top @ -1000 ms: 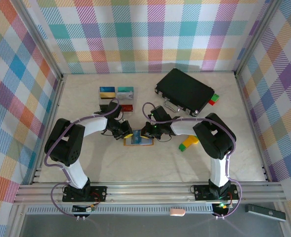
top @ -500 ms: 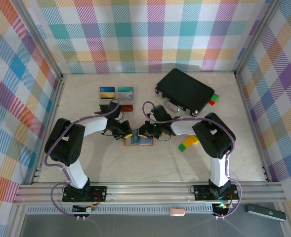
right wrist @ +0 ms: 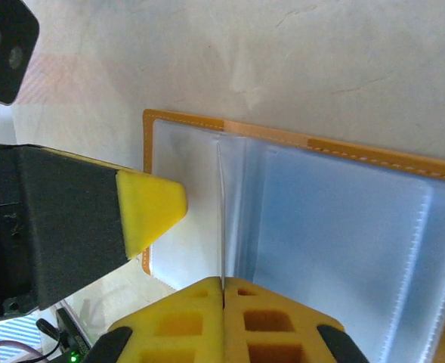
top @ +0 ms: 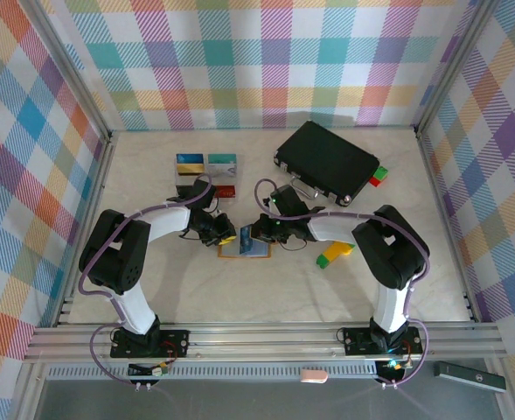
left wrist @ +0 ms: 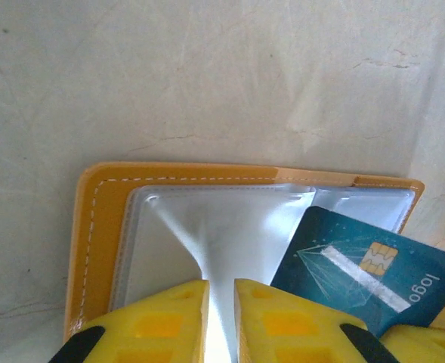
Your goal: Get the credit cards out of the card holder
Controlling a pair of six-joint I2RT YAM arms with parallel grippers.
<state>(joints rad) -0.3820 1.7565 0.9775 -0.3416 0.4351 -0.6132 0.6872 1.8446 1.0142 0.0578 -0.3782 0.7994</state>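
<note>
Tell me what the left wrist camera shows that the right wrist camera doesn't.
Left wrist, not right: the teal card face-on, chip visible, angled out of a pocket. Right wrist, not left: one yellow-tipped finger of the left gripper seen from outside, by the holder's corner. Both: the orange card holder open on the table, clear pockets, and each camera's own yellow fingers at the bottom.

Three walls in pastel plaid close in a pale cream surface veined with faint cracks, perhaps a marble-look sheet. Bare aluminium posts rise at the back corners, and a ribbed metal rail runs along the near edge. The light is soft and even, with only weak shadows.
</note>
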